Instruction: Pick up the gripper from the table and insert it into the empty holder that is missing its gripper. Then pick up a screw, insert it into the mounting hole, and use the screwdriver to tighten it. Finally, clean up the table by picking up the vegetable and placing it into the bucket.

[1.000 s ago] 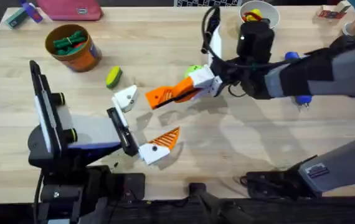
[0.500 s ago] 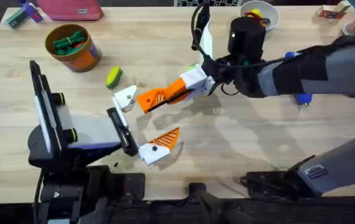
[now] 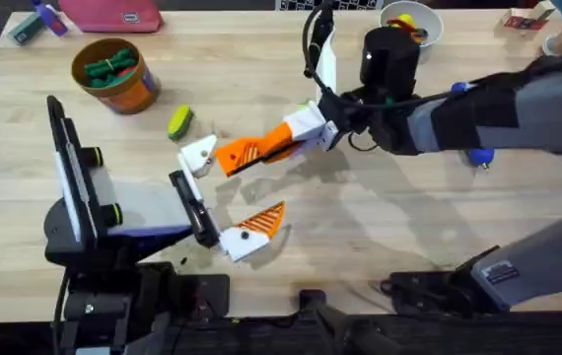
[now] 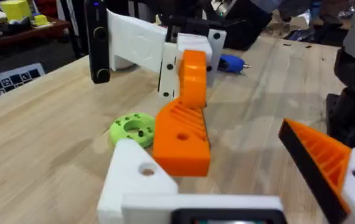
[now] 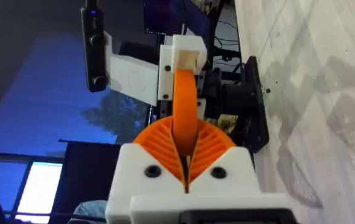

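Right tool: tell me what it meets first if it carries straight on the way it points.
Most likely the farther white finger of the left tool. The right tool points leftward at it from very close. Whether they already touch is unclear from overhead.

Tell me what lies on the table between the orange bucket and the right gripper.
The vegetable lies on the bare wood between the bucket and the right gripper, apart from both. The overhead view shows it.
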{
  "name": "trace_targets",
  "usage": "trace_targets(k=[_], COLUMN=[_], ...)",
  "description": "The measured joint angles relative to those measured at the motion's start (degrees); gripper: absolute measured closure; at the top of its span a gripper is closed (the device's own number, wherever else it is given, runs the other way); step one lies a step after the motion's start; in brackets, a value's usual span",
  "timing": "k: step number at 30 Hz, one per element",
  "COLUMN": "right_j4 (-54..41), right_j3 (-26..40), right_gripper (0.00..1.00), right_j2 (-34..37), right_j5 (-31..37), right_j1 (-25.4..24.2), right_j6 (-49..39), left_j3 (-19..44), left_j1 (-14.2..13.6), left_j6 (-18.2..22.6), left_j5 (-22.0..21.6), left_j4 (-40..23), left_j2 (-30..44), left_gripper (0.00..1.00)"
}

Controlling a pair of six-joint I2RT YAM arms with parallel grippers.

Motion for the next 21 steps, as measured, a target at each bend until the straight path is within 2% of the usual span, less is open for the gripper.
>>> trace_targets(k=[21], right_j4=[-1.58], right_j3=[0.02], right_gripper=[0.991], right_j2=[-0.02], right_j5=[3.06], right_j1=[1.29], right_j6=[-0.85], left_j3=[-0.02], left_j1=[0.0], left_j6=[-0.28], left_j5=[-0.03], left_j4=[-0.02], left_j2=[0.0], left_gripper=[0.015])
